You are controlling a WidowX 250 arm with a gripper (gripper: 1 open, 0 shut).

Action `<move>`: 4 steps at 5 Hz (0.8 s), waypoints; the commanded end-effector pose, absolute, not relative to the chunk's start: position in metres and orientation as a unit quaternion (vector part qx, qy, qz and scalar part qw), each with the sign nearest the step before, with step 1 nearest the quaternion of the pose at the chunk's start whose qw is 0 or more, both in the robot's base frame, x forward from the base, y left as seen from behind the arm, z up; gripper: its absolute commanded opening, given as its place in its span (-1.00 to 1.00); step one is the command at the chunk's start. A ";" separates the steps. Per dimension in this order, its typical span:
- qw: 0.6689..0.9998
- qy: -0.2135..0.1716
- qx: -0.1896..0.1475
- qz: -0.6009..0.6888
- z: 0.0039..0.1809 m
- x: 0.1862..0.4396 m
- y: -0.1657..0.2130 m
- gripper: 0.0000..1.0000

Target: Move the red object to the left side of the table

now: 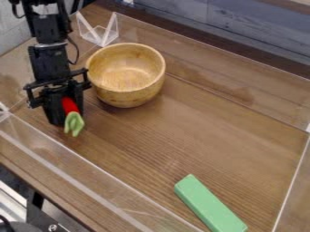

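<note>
At far left of the table (182, 136), beside the wooden bowl (126, 72): claw (61, 111) clenched on the red object (68, 115), directly between the jaws, long axis slanting down-right, green tuft lowest, near the tabletop.

The end effector (64, 112) is clamped on the red object (69, 109) and tilted down at the bench (182, 136), green leafy end poking out below it, maybe touching the wood. Wooden bowl (126, 72) sits just to its right; green block (208, 205) is well away, toward the near right corner.
</note>
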State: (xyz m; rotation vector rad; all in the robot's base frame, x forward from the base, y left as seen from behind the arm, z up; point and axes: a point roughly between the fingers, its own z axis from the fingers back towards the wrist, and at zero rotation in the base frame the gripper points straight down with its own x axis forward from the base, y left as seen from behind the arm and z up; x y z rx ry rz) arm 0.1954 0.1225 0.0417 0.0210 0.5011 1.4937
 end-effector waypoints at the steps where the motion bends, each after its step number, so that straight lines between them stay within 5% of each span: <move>1: 0.714 0.213 0.011 0.667 0.051 0.202 0.127 -1.00; 3: 0.717 0.227 0.018 0.659 0.051 0.200 0.128 -1.00; 4: 0.723 0.229 0.019 0.652 0.054 0.202 0.126 1.00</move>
